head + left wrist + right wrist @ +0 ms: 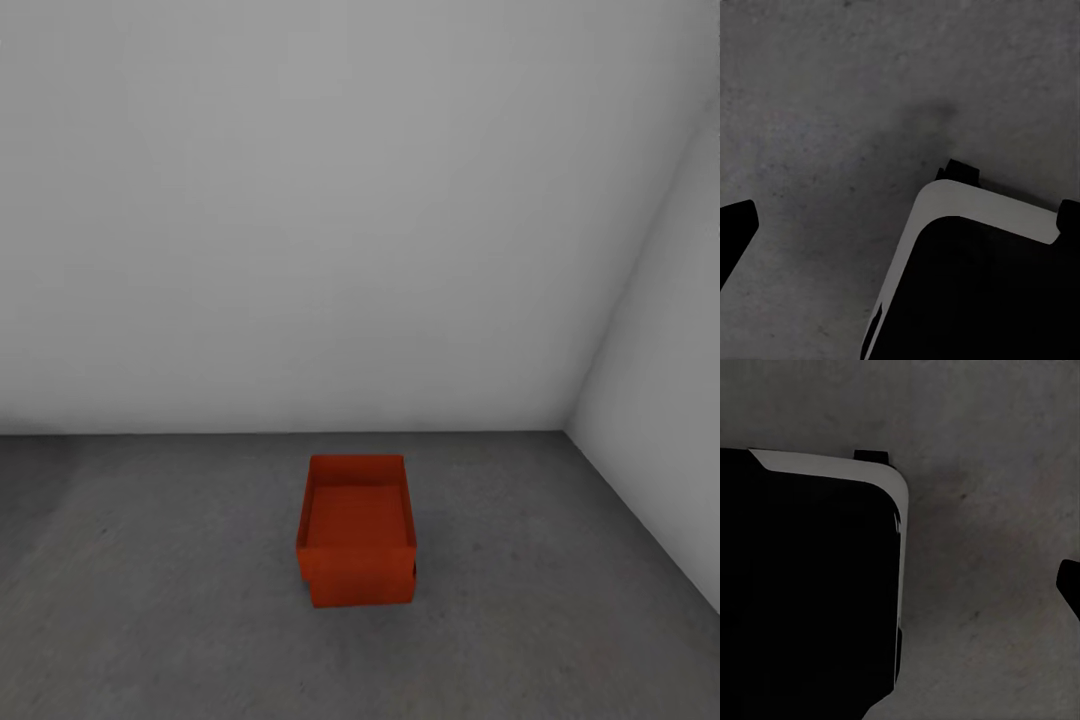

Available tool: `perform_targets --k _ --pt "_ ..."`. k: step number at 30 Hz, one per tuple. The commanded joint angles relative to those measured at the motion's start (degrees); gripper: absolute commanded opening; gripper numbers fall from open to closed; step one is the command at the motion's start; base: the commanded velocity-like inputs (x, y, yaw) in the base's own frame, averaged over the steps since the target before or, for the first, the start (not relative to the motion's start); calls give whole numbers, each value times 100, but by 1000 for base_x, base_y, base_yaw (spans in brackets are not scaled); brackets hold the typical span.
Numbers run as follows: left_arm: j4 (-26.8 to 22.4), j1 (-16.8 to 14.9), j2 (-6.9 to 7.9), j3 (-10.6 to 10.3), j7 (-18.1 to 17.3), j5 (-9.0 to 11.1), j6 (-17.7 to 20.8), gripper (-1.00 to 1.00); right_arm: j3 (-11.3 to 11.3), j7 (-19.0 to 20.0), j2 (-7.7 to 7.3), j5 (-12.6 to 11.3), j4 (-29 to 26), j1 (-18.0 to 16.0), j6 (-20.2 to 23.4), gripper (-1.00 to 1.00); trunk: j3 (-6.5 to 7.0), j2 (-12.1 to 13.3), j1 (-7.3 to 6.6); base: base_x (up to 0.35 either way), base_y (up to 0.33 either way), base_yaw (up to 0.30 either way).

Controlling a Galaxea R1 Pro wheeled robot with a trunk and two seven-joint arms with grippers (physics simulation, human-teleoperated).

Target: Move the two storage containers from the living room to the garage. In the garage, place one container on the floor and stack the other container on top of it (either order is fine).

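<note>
Dark grey mottled concrete floor (150, 620) filled the nearest part of the head view and ran back to two plain white walls (300, 200) that met in a corner at the right. Two orange-red storage containers (357, 528) stood on that floor near the middle of the head view, well short of the rear wall. They were stacked: the upper container (358, 515) sat open-topped on the lower container (360, 592), of which only a narrow band of front wall showed below the upper one. The upper container was set slightly askew on the lower one, its near left corner overhanging. The count was two containers, one stack, two walls. The left wrist view showed the same concrete below a black-and-white part of the robot base (982, 277), with one dark finger (735, 225) at each side edge of the frame. The right wrist view showed a matching base part (810, 585) and one dark finger tip (1071, 585). The left wrist view showed both fingers of its gripper, wide apart. No container lay near either finger.
</note>
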Motion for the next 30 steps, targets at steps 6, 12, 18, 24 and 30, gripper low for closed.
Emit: perform_targets --k 6,12,18,24,30 --pt "2 -3 -3 -17 12 31 -16 100 -42 -24 4 66 20 -7 -30 100 50 -4 0 0 0 0" --pt "2 -3 -3 -14 12 31 -16 100 -42 -24 0 69 17 -7 -31 100 105 -4 0 0 0 0" --pt "2 -3 0 -15 11 31 -16 100 -51 -24 -2 60 15 -7 -34 100 160 -4 0 0 0 0" --pt "2 -3 -1 -15 12 31 -16 100 -47 -22 -2 64 15 -7 -30 100 215 -4 0 0 0 0" --pt "2 -3 -5 -15 12 31 -16 100 -10 -15 10 69 16 -7 -20 100 270 -4 0 0 0 0"
